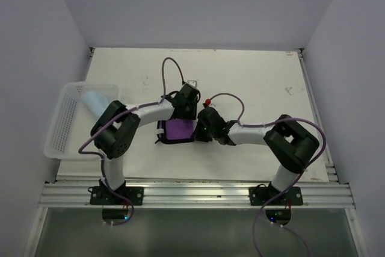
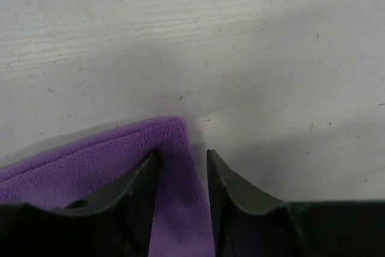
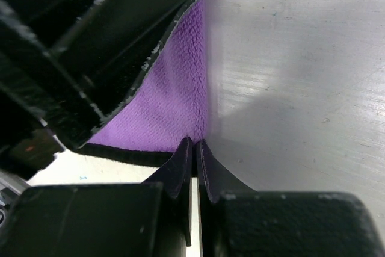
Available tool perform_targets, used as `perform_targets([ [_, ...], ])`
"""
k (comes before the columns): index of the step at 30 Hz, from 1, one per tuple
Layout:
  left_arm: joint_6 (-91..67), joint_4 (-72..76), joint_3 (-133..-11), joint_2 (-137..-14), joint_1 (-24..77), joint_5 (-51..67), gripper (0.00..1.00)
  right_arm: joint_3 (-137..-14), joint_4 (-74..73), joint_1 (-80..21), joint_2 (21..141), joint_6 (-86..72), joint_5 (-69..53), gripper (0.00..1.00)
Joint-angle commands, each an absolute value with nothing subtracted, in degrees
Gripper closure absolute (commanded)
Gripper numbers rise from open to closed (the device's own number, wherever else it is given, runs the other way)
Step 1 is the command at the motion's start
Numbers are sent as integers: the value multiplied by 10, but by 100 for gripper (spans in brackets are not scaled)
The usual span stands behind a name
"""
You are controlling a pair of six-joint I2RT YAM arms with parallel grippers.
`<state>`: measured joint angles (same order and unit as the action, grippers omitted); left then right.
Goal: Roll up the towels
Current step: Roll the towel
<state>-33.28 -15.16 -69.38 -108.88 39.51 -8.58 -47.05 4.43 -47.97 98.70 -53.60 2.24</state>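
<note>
The dark towel [image 1: 179,130] lies purple face up at the table's middle, between both grippers. My left gripper [image 1: 185,111] is at its far edge; in the left wrist view [image 2: 180,167] the jaws stand open, astride the towel's purple corner [image 2: 171,142]. My right gripper [image 1: 201,129] is at the towel's right side; in the right wrist view [image 3: 194,147] the jaws are pressed together on the corner of the purple towel [image 3: 171,100], by its black hem. The light blue towel [image 1: 95,102] lies in the basket.
The white mesh basket [image 1: 63,127] stands at the table's left edge. The left gripper's black body [image 3: 102,46] fills the upper left of the right wrist view, close over the towel. The small red thing at the right gripper is the end of its own cable.
</note>
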Motion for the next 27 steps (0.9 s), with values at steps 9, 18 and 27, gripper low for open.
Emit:
perform_targets([
  [9, -335, -214, -730, -1154, 411, -158, 59, -446, -4, -503, 991, -533, 85, 100],
  [18, -349, -246, -730, -1190, 414, -191, 75, -421, 13, -509, 970, -539, 110, 100],
  [27, -366, -255, -727, -1215, 414, -182, 100, -406, 20, -512, 956, -531, 120, 100],
])
